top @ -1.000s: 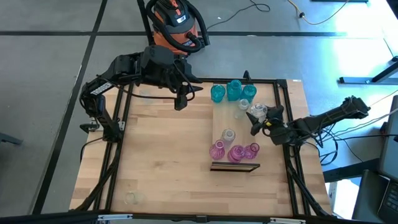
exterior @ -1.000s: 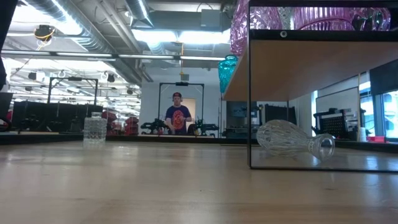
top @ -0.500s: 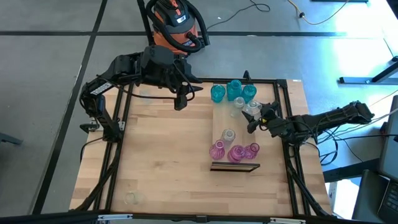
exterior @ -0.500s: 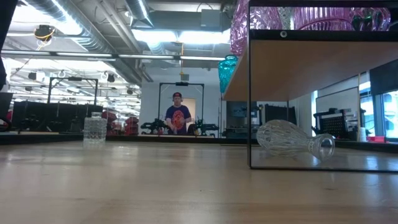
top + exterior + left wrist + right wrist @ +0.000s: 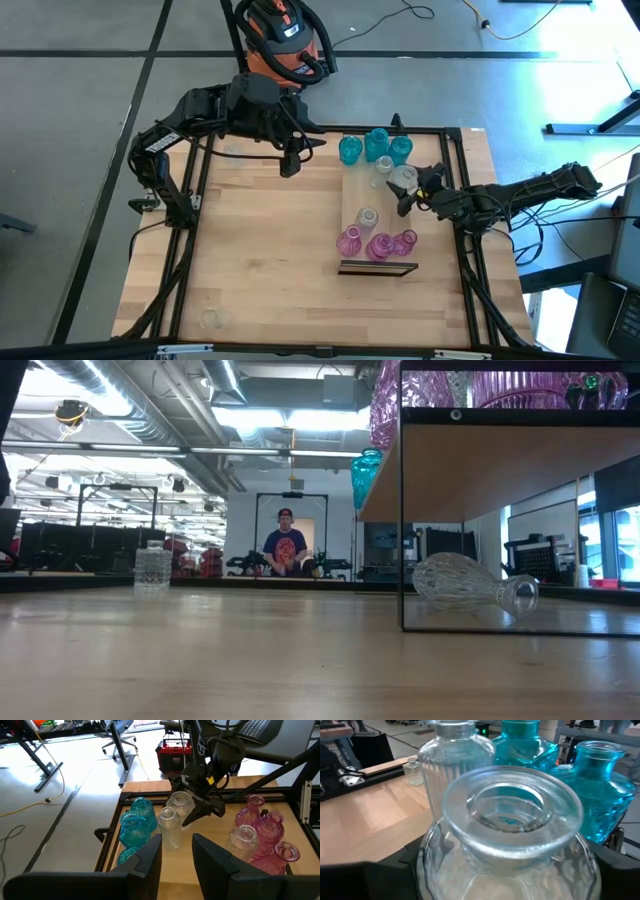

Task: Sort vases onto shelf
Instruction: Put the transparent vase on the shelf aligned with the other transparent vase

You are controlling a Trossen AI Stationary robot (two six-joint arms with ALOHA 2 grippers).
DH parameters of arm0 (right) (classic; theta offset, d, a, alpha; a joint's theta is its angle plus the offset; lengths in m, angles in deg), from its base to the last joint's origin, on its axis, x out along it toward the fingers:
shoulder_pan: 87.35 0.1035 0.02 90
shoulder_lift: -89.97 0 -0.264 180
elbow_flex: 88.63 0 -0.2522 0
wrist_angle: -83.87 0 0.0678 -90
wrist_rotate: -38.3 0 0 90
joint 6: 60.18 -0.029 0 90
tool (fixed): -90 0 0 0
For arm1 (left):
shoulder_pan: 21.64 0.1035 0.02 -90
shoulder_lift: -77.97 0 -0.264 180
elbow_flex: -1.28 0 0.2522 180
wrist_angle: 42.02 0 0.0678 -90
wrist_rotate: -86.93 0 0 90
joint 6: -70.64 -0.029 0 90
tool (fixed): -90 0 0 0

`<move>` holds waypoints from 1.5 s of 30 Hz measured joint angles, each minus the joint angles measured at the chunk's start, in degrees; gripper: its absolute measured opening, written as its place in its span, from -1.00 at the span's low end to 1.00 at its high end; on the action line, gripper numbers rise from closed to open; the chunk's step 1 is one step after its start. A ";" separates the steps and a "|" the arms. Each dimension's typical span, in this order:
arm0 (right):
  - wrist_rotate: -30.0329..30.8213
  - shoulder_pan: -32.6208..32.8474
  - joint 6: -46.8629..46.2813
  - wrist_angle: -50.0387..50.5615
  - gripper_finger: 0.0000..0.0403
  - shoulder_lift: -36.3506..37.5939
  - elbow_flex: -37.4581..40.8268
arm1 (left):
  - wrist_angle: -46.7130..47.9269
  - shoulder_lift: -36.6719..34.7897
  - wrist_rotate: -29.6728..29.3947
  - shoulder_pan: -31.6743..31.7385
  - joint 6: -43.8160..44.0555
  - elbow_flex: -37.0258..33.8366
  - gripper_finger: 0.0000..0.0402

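Orange shop vac on floor behind table; person far back in room.

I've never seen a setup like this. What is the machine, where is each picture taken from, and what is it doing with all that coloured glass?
Two dark robot arms work at a wooden table. One camera looks down from above, one sits at table height, and one rides on each wrist. On a light-wood shelf stand teal vases, pink vases and clear ones. The right gripper holds a clear vase over the shelf near the teal group; its wrist camera sees that vase up close. The left gripper waits at the table's far edge. Another clear vase lies on its side under the shelf.
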 joint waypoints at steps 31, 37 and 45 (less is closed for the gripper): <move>1.79 -0.04 -3.63 -0.39 0.75 -3.11 -1.49 | 0.34 0.00 0.03 0.00 -0.73 0.00 -0.50; 2.33 -0.02 -1.98 0.57 0.75 -2.93 -5.08 | 0.46 0.00 0.97 0.00 -0.75 0.00 -0.50; 0.70 0.11 -3.71 16.66 0.75 -1.35 -16.17 | 0.60 0.00 1.54 -0.04 -0.76 0.00 -0.50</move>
